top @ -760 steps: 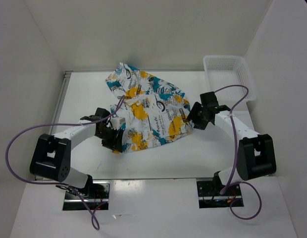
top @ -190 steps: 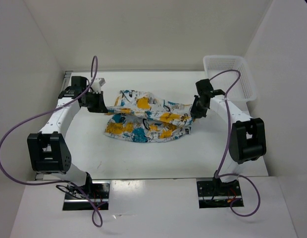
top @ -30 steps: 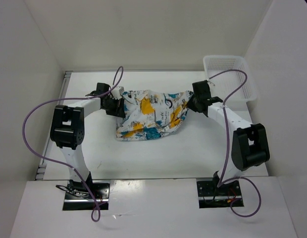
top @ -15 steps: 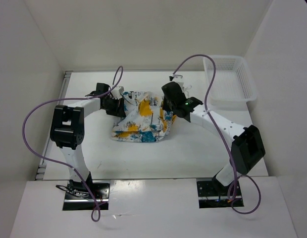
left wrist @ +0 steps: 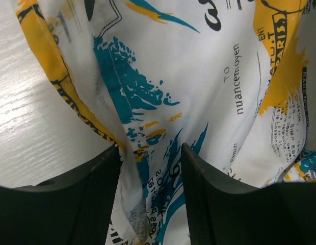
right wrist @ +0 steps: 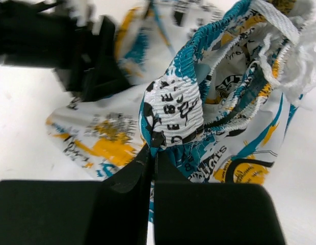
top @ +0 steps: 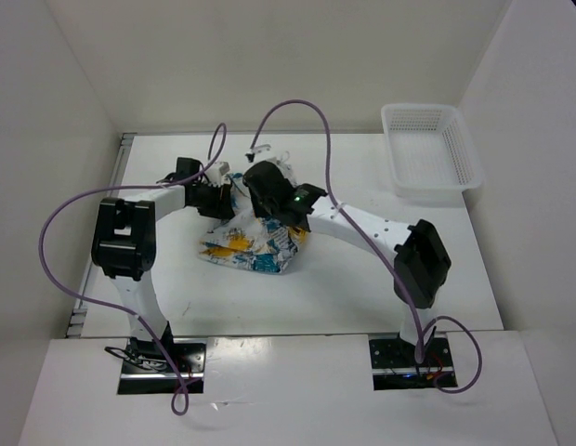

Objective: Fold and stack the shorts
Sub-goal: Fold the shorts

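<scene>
The shorts (top: 254, 251), white with a teal, yellow and black print, lie bunched left of the table's middle. One end is lifted. My right gripper (top: 258, 192) reaches across to the left and is shut on the elastic waistband (right wrist: 178, 115), holding it up above the rest of the cloth (right wrist: 97, 143). Its fingertips (right wrist: 148, 153) pinch the band's lower edge. My left gripper (top: 220, 197) sits at the shorts' far left edge. In the left wrist view its jaws (left wrist: 150, 153) stand apart, with a loose fold of the shorts (left wrist: 199, 76) lying between the fingers (left wrist: 97, 194).
A white mesh basket (top: 427, 149) stands at the back right corner. Both arms' purple cables (top: 297, 107) loop above the table. White walls close in the left, back and right sides.
My right gripper has swept from the right side to the left with the waistband, drawing the shorts into a narrower bundle. The left gripper has also moved across the table.
</scene>
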Available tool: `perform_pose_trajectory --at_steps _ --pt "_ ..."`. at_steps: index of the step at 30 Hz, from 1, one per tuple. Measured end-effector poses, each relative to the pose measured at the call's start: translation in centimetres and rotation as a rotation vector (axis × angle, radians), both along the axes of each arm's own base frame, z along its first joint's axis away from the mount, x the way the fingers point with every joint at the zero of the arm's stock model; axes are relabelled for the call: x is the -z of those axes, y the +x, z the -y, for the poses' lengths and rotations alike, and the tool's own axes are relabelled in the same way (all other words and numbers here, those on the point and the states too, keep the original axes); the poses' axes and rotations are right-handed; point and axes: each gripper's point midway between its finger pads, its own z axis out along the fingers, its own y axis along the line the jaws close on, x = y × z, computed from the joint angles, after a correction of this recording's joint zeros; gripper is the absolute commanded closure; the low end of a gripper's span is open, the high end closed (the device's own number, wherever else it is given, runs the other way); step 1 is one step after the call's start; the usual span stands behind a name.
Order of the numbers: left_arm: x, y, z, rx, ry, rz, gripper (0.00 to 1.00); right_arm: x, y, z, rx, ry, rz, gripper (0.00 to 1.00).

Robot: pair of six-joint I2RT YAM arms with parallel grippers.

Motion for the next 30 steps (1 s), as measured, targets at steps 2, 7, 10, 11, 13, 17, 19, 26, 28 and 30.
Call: perform_pose_trajectory --at_steps 2,7,10,11,13,17,19,26,28,30 --pt "0.0 -0.1 -0.1 -0.003 -0.004 0.001 0.42 0.3 -0.8 -1.8 -0.055 -0.011 -0.001 1.00" --pt "0.0 -0.4 -0.7 -0.013 -0.013 -0.004 0.42 1.1 -2.0 -5.4 -0.158 -0.028 -0.010 1.00" --pt "0.0 -0.5 -0.9 -0.017 -0.015 -0.005 0.42 1.7 -1.9 -6.3 -0.183 -0.030 -0.021 1.00" --pt "-0.1 -0.5 -1.0 -0.020 -0.015 -0.008 0.42 2.1 -1.9 -6.5 -0.187 -0.034 -0.029 1.00" --pt "-0.1 -0.7 -1.3 -0.028 -0.014 -0.016 0.42 2.6 -1.8 -7.0 -0.195 -0.039 -0.039 1.00" --pt "-0.1 -1.0 -2.3 -0.052 -0.013 -0.037 0.42 3.1 -1.3 -8.1 -0.212 -0.038 -0.045 1.00" --pt "-0.1 -1.1 -2.6 -0.060 -0.013 -0.046 0.42 3.3 -0.9 -8.8 -0.219 -0.035 -0.044 1.00" --pt "-0.2 -1.6 -4.3 -0.103 0.006 -0.084 0.42 3.3 0.0 -10.1 -0.231 -0.045 -0.036 0.14" --pt "-0.7 -1.5 -5.6 -0.134 0.012 -0.089 0.42 2.7 0.0 -10.3 -0.240 -0.041 -0.026 0.07" --pt "-1.6 -0.9 -7.0 -0.170 0.015 -0.083 0.42 2.0 0.0 -10.3 -0.245 -0.029 -0.021 0.05"
